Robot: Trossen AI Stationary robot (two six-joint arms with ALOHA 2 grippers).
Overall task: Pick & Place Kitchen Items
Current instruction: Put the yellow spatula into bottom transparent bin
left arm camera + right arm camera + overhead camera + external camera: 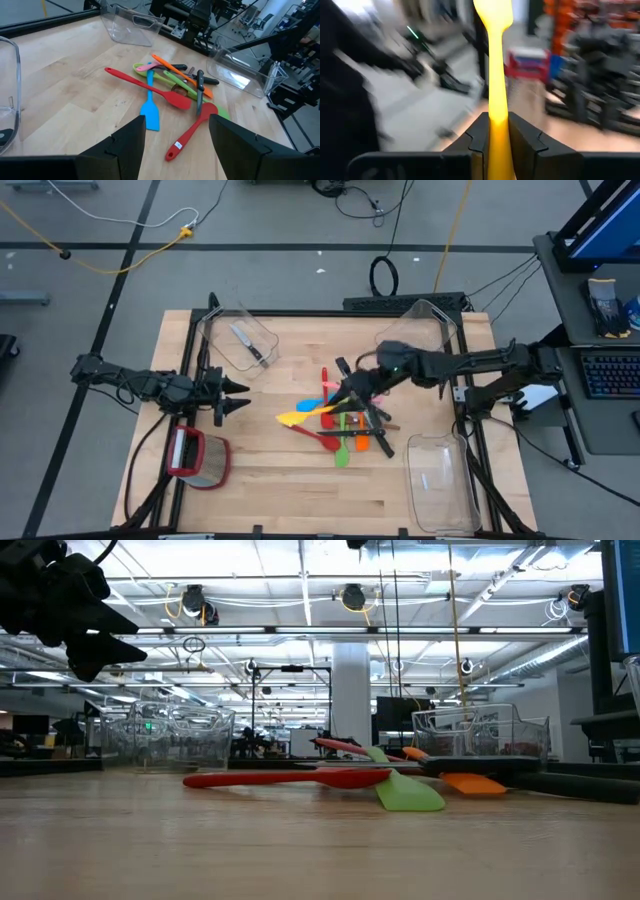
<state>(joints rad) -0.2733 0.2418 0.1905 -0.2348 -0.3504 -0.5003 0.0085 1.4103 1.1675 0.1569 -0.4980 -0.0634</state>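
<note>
Overhead, the right gripper [345, 394] reaches in from the right edge of the worktop [270, 480] to the pile of utensils [345, 425] near its middle, and its fingers pinch the handle of a yellow spatula [300, 417], whose blade points toward the left edge. The left gripper [236, 396] waits by the left edge with its fingers spread and nothing between them. A knife [246, 345] lies in the clear bin [238, 338] at the far left corner. A red-rimmed container [198, 457] sits near the front left corner, another clear bin [440, 480] at the front right corner, and a third [425, 330] at the far right.

From table height, a red spoon [290, 778] lies flat, a green spatula [405, 790] just beside its bowl and an orange spatula [465, 781] next to that.

In the left wrist view, the spread fingers [131, 145] frame the pile: a blue spatula [149, 107], a red spatula [150, 88] crossing over it, a red spoon [192, 130], and green, orange and pink pieces tangled with a black-handled knife [200, 87].

In the right wrist view, the fingers [477, 135] press on either side of the yellow spatula [496, 75], which stands straight out ahead of them.
</note>
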